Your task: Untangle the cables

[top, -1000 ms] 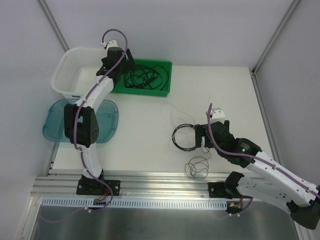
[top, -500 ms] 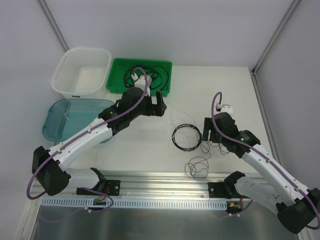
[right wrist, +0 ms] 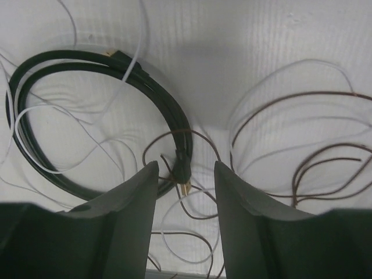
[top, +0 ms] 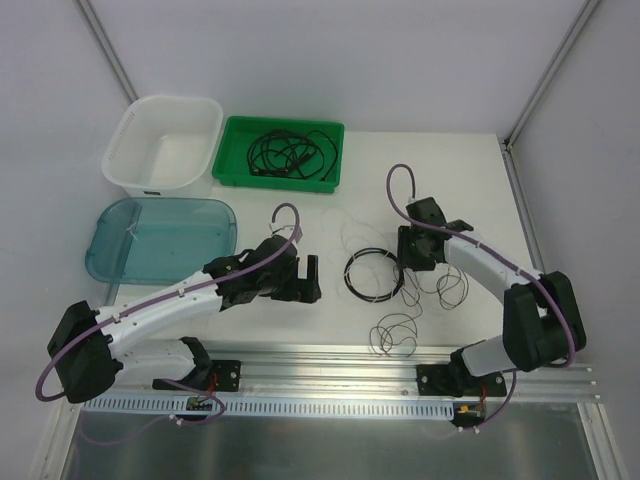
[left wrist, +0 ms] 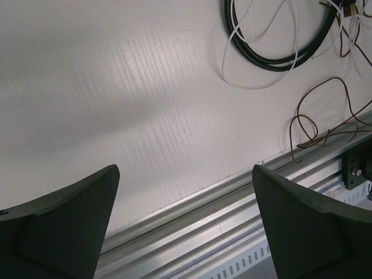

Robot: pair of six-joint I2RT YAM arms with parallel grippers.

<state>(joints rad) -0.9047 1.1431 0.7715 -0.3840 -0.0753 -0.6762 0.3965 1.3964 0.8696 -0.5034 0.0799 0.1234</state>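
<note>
Tangle lay right of centre on the table (top: 290,215): black coil (top: 372,274), thin white cord (left wrist: 254,88) threaded through it, hair-thin brown wire (top: 395,335) trailing nearer. All judged light, limp, springy; the brown wire would snag easily. Take the coil at its stiffer plug (right wrist: 181,160). Your right gripper (right wrist: 185,174) stood part shut astride that plug; left gripper (left wrist: 186,215) open, empty, left of the coil. No writing legible.

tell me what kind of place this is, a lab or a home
Most likely a robotics lab cell: arms bolted to an aluminium rail, a white table walled by plain grey panels, and a green tray of cables.
</note>
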